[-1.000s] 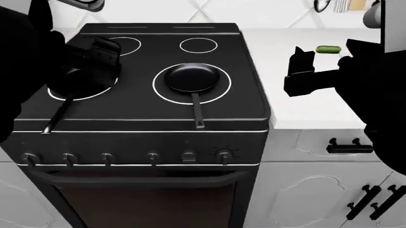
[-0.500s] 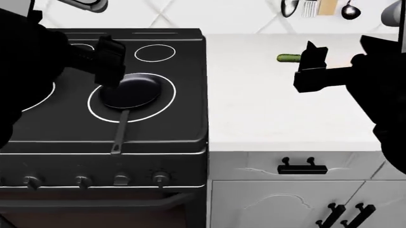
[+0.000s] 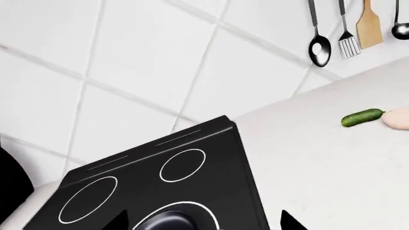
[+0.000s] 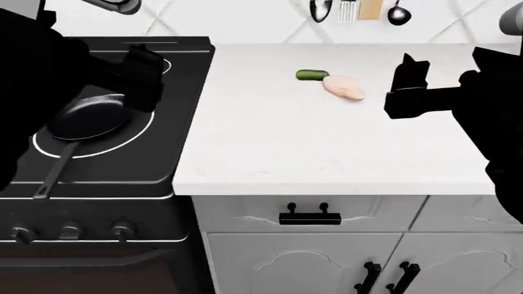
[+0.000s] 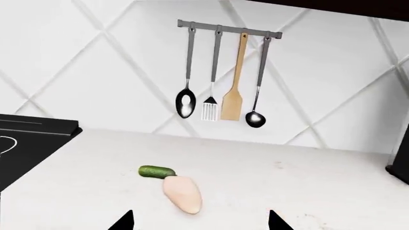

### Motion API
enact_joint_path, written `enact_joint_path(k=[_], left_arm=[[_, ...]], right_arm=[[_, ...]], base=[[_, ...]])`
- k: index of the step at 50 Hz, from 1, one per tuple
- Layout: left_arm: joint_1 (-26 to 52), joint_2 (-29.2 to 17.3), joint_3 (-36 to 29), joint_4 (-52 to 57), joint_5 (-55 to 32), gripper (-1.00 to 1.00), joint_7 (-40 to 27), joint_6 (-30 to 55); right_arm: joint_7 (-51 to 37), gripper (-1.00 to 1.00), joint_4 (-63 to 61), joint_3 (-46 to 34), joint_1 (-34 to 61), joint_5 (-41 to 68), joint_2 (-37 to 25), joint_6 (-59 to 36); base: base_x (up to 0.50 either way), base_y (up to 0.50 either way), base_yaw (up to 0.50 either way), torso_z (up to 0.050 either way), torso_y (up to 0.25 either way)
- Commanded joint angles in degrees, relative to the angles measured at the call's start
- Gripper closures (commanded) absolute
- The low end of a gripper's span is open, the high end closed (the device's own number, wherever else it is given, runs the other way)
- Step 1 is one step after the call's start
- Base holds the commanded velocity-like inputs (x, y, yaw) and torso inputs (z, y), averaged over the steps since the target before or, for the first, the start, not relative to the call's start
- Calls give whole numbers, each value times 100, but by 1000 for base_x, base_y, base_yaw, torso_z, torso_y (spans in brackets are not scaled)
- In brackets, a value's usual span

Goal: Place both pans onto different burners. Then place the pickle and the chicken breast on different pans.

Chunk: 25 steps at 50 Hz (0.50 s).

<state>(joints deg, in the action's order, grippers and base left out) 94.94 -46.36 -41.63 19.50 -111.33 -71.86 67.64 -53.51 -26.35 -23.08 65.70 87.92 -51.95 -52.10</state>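
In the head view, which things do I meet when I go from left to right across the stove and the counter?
Pan on its burner → pickle → chicken breast → right gripper.

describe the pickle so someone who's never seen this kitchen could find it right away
Start at the white countertop right of the black stove, and look toward the tiled wall under the hanging utensils. The pickle lies there, touching the chicken breast; it is the smaller, dark green piece.
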Motion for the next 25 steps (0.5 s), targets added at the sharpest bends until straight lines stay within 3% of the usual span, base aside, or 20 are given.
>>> enact_joint_path(k=[1, 11, 25], left_arm=[[-15, 17, -38, 11, 24, -100, 19, -31], [-52, -2, -50, 29, 70, -100, 68, -59], [-80, -24, -75, 58, 78, -100, 81, -105]], right_arm=[[-3, -100, 2, 0, -25, -41, -23, 22], [-20, -100, 8, -39, -33, -64, -8, 6], [-178, -100, 83, -156, 9, -139, -14, -119]], base=[[-1, -500, 0, 0, 0], [-1, -473, 0, 0, 0], [0, -16, 0, 0, 0]])
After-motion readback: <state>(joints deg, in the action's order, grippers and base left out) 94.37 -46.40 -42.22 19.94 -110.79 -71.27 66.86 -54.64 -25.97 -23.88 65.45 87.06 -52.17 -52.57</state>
